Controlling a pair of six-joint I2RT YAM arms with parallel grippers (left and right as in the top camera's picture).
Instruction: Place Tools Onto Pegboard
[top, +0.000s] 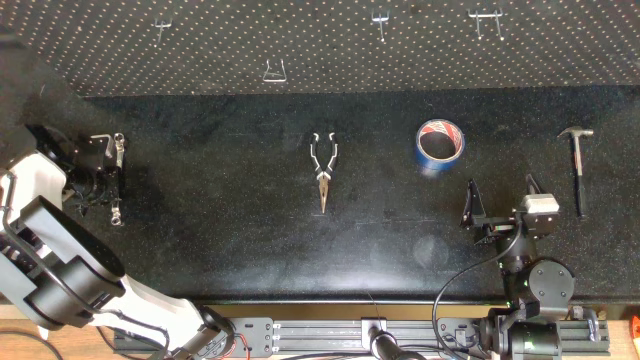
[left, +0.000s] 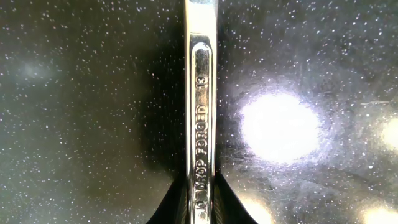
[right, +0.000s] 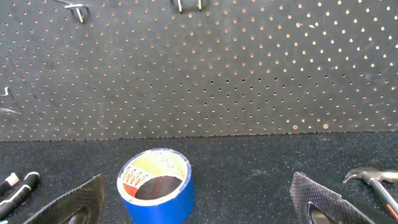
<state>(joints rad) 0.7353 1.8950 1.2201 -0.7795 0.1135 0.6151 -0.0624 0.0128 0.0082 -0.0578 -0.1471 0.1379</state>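
A silver wrench (top: 118, 205) lies at the far left of the black table, and my left gripper (top: 110, 175) is shut on its shaft. Seen from the left wrist, the wrench (left: 201, 93) runs straight out from between the dark fingertips (left: 171, 208), close over the tabletop. Needle-nose pliers (top: 322, 168) lie mid-table. A blue tape roll (top: 439, 143) stands right of centre, and a hammer (top: 577, 165) lies at the far right. My right gripper (top: 500, 200) stands open and holds nothing, a little short of the tape roll (right: 155, 183). The pegboard (top: 330, 40) spans the back.
Metal hooks (top: 379, 18) hang on the pegboard, with another pair (top: 485, 20) to the right and a wire loop (top: 274, 71) lower down. The right wrist view has the hammer head (right: 367, 176) and the pliers' handles (right: 18, 183) at its sides.
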